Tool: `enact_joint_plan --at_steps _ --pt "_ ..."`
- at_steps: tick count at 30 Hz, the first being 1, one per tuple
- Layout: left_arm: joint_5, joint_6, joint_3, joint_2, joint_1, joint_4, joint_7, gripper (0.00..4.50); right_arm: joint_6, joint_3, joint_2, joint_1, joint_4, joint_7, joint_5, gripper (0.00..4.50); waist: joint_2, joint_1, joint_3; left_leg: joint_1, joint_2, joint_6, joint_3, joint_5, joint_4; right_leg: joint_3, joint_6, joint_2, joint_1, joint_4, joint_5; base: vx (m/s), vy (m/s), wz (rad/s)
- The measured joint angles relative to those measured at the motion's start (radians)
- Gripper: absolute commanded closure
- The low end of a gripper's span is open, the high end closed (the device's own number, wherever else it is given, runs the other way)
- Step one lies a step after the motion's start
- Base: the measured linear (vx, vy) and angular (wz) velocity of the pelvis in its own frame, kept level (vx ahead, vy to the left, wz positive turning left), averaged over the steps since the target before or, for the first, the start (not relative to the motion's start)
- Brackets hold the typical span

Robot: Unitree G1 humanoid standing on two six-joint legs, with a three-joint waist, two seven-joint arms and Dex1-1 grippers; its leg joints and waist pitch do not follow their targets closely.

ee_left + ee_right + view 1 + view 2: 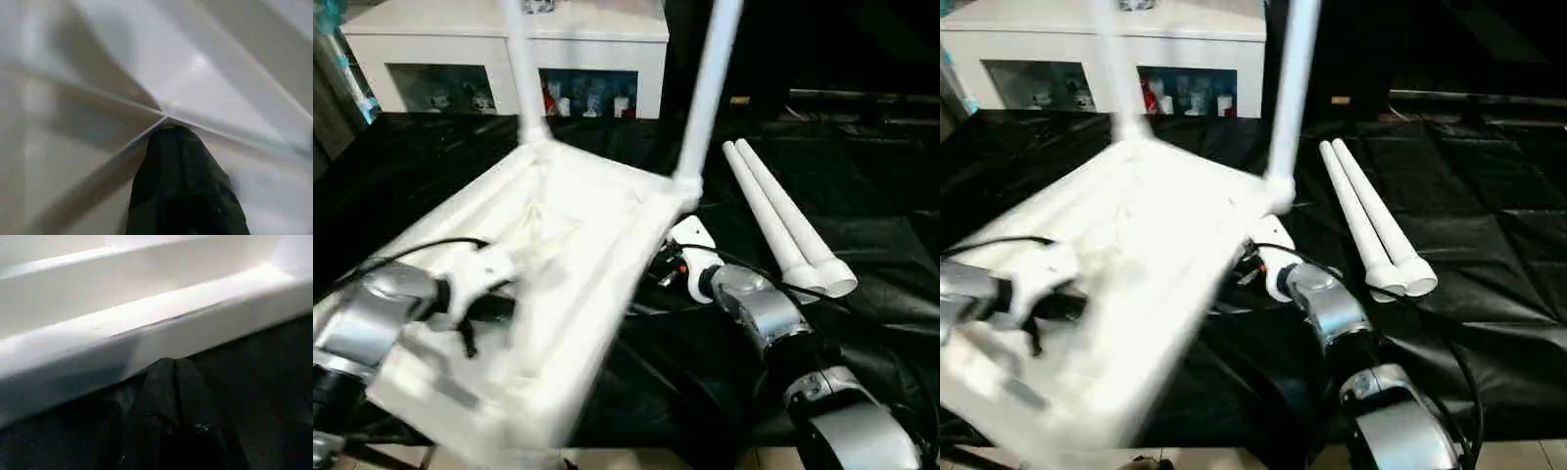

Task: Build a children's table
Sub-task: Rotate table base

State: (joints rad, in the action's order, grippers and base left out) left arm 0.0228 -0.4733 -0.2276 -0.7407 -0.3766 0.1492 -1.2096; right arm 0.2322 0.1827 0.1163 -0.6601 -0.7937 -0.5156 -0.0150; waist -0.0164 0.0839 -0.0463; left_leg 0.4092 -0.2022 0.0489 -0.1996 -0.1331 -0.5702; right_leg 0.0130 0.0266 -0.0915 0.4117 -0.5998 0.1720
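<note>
White plastic tabletop (578,255) lies upside down, tilted, at the near left of a black sheet (862,255), two legs (705,98) socketed at its far corners. Left gripper (168,134) and right gripper (171,364), both clenched and empty, press against it; a shove could topple it. Two loose legs (783,220) wait right; white cabinet (509,44) stands beyond.

light: bright | blur: tabletop (558,255) smeared | glare: white plastic

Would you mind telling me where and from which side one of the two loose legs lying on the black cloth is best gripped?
Probably mid-shaft on the outer loose leg, coming down from above: it lies flat, pressed against the second leg, so only its top and outer side are free. The flared end looks too wide to grip.
</note>
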Motion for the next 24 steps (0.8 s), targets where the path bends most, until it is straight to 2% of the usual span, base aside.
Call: enact_joint_plan --at_steps 5,10,13,19,21,22,24 --pt "-0.036 0.0 -0.054 0.092 -0.078 0.007 -0.064 4.5 -0.022 -0.02 0.007 -0.004 -0.025 0.001 -0.001 4.45 0.0 0.002 0.0 -0.001 0.0 0.002 0.0 0.001 0.0 0.0 0.0 0.0 0.001 -0.004 0.0 0.0 0.0 0.0" --pt "0.001 0.1 -0.095 0.2 -0.173 0.156 0.002 4.5 -0.04 -0.03 0.019 -0.012 -0.025 0.014 -0.005 4.45 -0.002 -0.001 -0.001 -0.002 0.0 0.003 0.0 0.002 0.0 0.0 0.0 0.0 0.003 -0.009 0.0 0.0 0.0 0.0" --pt "0.064 0.181 -0.1 0.265 -0.269 0.34 0.162 4.5 -0.046 -0.045 0.026 -0.019 -0.019 0.023 -0.005 4.45 -0.006 0.0 -0.003 -0.004 -0.001 0.004 0.002 0.002 -0.001 0.001 -0.001 0.001 0.002 -0.012 -0.001 0.0 0.0 0.0" --pt "0.163 0.249 -0.086 0.286 -0.416 0.567 0.49 4.5 -0.046 -0.043 0.023 -0.006 0.061 0.016 0.004 4.45 -0.008 -0.013 -0.004 -0.006 -0.002 0.005 0.004 0.003 -0.001 0.003 0.0 0.001 0.004 -0.013 -0.003 0.0 0.0 0.0" --pt "0.181 0.258 -0.082 0.283 -0.438 0.614 0.552 4.5 -0.045 -0.048 0.026 -0.005 0.088 0.019 0.006 4.45 -0.008 -0.016 -0.004 -0.006 -0.001 0.005 0.004 0.003 -0.001 0.003 0.0 0.001 0.004 -0.012 -0.003 0.0 0.0 0.0" --pt "0.209 0.292 -0.079 0.289 -0.462 0.691 0.657 4.5 -0.045 -0.062 0.036 -0.004 0.12 0.04 0.008 4.45 -0.008 -0.018 -0.004 -0.006 -0.001 0.005 0.004 0.003 -0.001 0.002 0.0 0.001 0.003 -0.011 -0.003 0.0 0.0 0.0" --pt "0.22 0.331 -0.06 0.305 -0.466 0.753 0.754 4.5 -0.045 -0.091 0.044 -0.003 0.141 0.086 0.008 4.45 -0.008 -0.02 -0.004 -0.005 -0.001 0.005 0.004 0.003 -0.002 0.002 -0.002 0.001 0.003 -0.01 -0.004 0.0 0.0 0.0"
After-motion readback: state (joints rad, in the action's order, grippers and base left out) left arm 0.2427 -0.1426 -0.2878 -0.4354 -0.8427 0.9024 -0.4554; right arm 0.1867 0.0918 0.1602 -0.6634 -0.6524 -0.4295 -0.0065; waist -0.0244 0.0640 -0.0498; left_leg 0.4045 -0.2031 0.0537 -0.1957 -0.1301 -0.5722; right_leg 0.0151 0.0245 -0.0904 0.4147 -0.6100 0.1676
